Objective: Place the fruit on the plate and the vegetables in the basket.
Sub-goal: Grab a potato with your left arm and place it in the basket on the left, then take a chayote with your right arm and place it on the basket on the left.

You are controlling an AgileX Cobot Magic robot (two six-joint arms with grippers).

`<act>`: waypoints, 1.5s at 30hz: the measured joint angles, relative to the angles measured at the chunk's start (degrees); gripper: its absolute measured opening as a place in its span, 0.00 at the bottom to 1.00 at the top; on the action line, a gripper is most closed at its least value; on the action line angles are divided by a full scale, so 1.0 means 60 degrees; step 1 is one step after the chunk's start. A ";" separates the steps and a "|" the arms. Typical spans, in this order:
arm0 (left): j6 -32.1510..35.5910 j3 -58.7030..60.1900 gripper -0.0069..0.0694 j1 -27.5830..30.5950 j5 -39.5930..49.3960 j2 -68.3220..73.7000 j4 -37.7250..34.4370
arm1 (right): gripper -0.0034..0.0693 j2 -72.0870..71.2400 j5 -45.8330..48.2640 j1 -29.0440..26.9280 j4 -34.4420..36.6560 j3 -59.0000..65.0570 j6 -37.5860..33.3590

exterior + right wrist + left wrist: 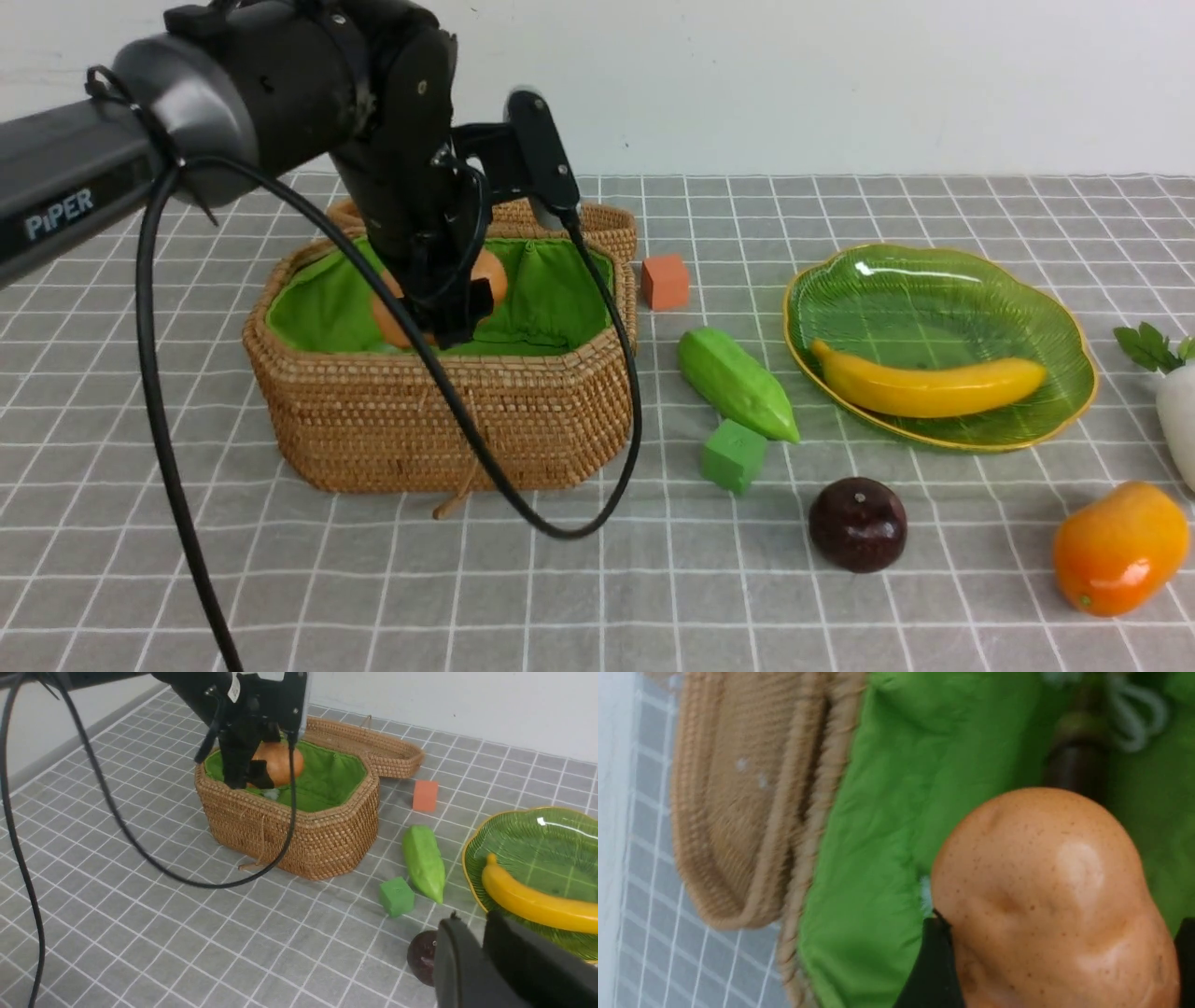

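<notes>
The left gripper (448, 317) hangs inside the large octagonal woven wicker basket (420, 420), its black jaws open around the tan-brown speckled toy potato (1055, 896). The potato sits about level with the rim, above the crumpled bright green fabric lining (551, 289), and the open jaws are not gripping it. That fits the task: the potato is a vegetable and belongs here. The jaws stand wide around the potato, which is broad and lumpy with a glossy skin. Beyond it, on the lining, lies a dark slim shape too blurred to name. The hinged wicker lid (373, 746) lies folded back behind the basket, leaving the mouth free.

The right gripper (483, 933) waits high above the table, away from the round dark maroon plum (857, 523), its fingers close together and empty. The long yellow banana (934, 387) already lies in the translucent green ribbed glass plate (934, 299). The plum and the smooth orange oval mango (1120, 549) rest on the grey checked cloth in front of it, the pointed ridged green gourd (738, 383) lies between basket and plate, and the white radish (1178, 411) sits at the far right edge
</notes>
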 joint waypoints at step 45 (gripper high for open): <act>-0.8288 0.7439 0.07 -0.3282 -0.2239 -1.1526 -0.1819 | 0.26 1.3731 0.1220 -0.0817 0.0527 -0.6797 -0.2181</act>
